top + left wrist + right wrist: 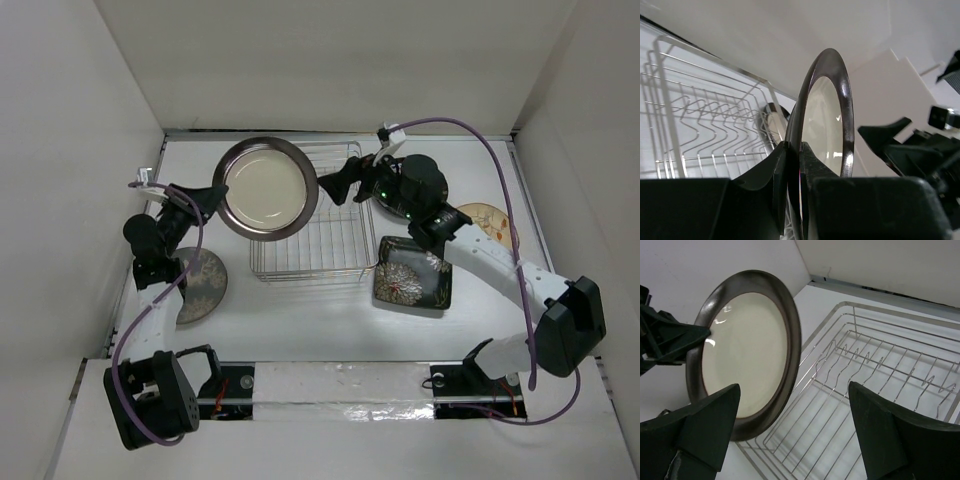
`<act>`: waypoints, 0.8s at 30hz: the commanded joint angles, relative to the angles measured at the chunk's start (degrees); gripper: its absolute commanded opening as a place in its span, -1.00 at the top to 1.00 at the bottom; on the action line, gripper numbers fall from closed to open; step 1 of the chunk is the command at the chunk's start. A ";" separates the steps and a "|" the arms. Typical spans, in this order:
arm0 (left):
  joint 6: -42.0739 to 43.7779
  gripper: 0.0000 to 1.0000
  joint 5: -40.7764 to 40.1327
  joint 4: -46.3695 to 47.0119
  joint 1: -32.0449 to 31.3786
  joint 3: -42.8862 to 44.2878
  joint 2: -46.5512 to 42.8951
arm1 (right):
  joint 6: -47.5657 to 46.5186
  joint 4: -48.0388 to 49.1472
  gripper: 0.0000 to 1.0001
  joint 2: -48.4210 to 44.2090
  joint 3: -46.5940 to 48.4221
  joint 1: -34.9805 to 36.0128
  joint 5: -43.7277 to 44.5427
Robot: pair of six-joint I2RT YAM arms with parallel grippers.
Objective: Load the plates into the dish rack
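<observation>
Top external: white table (300, 320) boxed in by plain white walls (340, 60). The silver wire dish rack (310, 225), rectangular with see-through sides, sits mid-table. The dark-rimmed cream round plate (265, 188) is held over the rack's far-left corner, its outline near-circular and its cream face turned up to the camera. The left gripper (213, 194) is at the plate's left rim and the right gripper (335, 185) just beside its right rim; contact there cannot be told. Lying flat on the table:
- brown speckled round plate (200, 285), left of the rack
- black square plate with a white flower (412, 274), right of the rack
- cream round plate with floral marks (490, 225), far right, partly under the arm

Left wrist: the plate (844, 125) is seen nearly edge-on, a glossy dark rim with a glazed cream well. The left gripper (792, 150) is clamped on the rim, one finger on each face. The rack (705, 125) shows wavy wire prongs, which the top view does not resolve.

Right wrist: the plate (745, 355) is tilted, its face towards this camera and its lower rim over the rack's (880, 385) left edge. The right gripper (793, 387) has its fingers spread wide, holding nothing. The left gripper (670, 337) pinches the plate's far rim.
</observation>
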 commanded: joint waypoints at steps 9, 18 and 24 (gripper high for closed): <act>-7.19 1.00 12.94 23.62 -3.77 -0.44 -1.37 | 1.63 3.31 -0.82 3.51 4.19 0.19 -11.68; -6.67 1.00 15.42 22.75 -5.45 0.53 -0.49 | 4.00 5.86 -0.04 7.38 4.37 0.19 -23.73; -5.17 1.00 13.92 19.32 -5.98 0.36 -1.19 | 4.97 7.53 1.00 6.50 2.17 0.19 -26.11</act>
